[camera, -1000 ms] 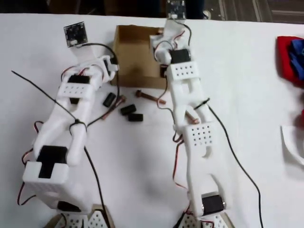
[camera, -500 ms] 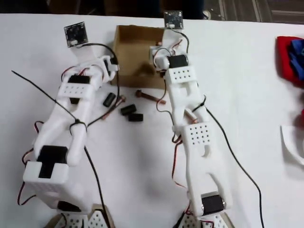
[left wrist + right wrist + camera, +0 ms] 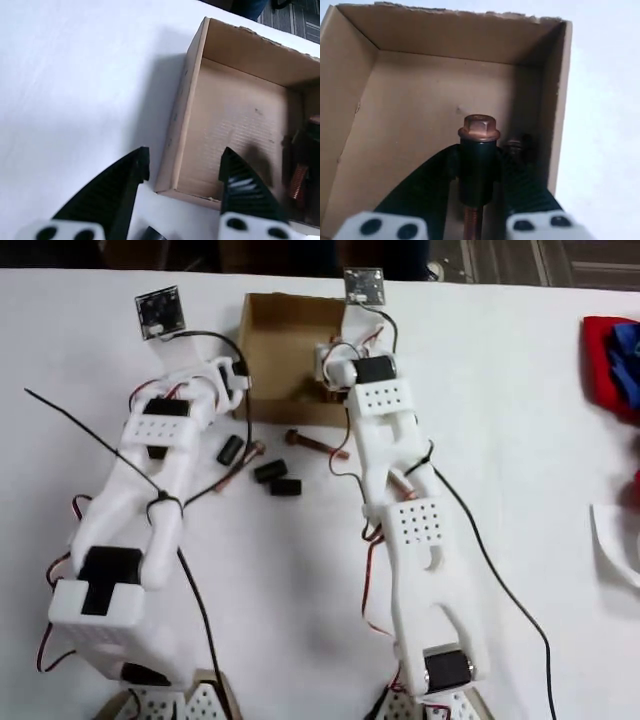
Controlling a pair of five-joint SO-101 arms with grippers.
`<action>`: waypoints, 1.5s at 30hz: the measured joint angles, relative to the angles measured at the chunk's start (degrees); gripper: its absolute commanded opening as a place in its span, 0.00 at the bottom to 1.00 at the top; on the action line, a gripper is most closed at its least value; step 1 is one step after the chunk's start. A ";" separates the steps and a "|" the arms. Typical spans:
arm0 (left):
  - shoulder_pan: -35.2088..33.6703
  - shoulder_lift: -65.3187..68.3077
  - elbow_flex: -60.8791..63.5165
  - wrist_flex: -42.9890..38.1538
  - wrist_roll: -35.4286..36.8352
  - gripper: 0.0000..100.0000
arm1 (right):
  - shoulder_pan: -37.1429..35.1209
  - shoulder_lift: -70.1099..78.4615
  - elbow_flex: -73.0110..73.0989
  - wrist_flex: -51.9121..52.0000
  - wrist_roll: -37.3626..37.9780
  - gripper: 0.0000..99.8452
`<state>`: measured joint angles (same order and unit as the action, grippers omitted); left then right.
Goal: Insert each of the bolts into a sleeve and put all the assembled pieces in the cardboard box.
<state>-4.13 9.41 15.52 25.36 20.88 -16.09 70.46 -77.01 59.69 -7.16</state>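
Right claw clamps copper hex-head bolt in black cylindrical sleeve
The piece sits between its fingers over the brown cardboard box; left claw stands apart.

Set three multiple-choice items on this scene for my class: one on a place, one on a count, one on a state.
1. Where is the right gripper?
A) over the cardboard box
B) beside its own base
C) beside the other arm's base

2. How many loose black sleeves lie on the table between the arms?
A) one
B) three
C) six

3. What state is the left gripper in?
A) shut on a bolt
B) shut on a sleeve
C) open and empty

Answers:
1 A: the right wrist view shows the box floor beneath it while it clamps a sleeved bolt.
2 B: the high view shows three.
3 C: its jaws stand apart with nothing between them.
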 measured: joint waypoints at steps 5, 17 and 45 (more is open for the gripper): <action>0.00 0.00 0.00 0.00 0.00 0.24 | -0.26 0.00 0.00 0.53 0.00 0.02; 0.00 0.00 0.00 -0.09 0.00 0.24 | -1.67 0.00 0.00 0.70 1.49 0.02; 0.00 0.00 0.00 -0.09 0.00 0.24 | -1.41 3.43 -0.97 1.58 1.49 0.02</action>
<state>-4.13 9.41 15.52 25.27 20.88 -17.49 73.89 -77.98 61.27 -5.67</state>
